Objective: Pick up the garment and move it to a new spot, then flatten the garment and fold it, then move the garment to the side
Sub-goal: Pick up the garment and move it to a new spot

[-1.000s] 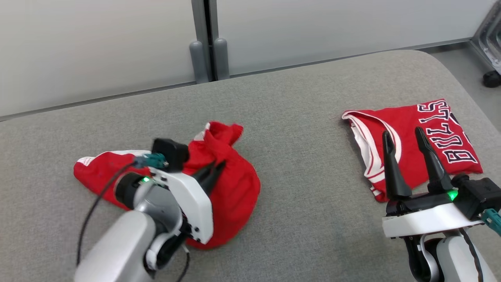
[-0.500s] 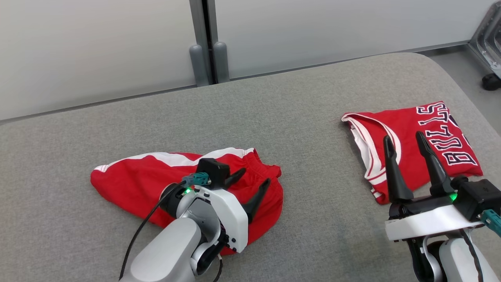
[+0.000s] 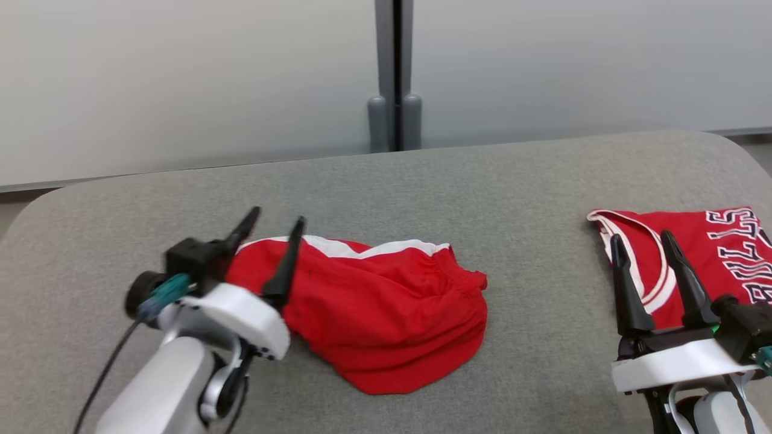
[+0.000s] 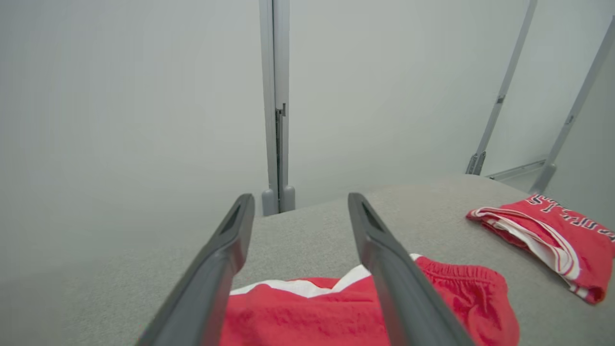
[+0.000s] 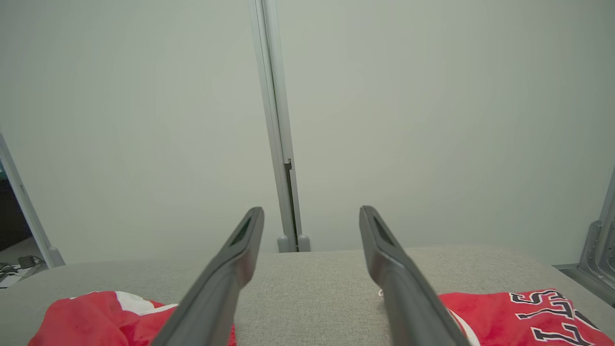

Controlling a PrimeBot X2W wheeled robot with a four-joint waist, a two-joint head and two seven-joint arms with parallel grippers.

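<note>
Shorts (image 3: 392, 313) lie rumpled on the grey counter (image 3: 482, 181), a bit left of middle, white trim along the far edge; left tool (image 3: 277, 217) hangs over their left end, spread wide, holding nothing; right tool (image 3: 640, 236) at the near right is open and empty too, by the folded jersey (image 3: 724, 253).

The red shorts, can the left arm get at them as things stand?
Probably yes. The left pincer is open at the left end of the shorts, fingers apart, and nothing lies between them.
</note>
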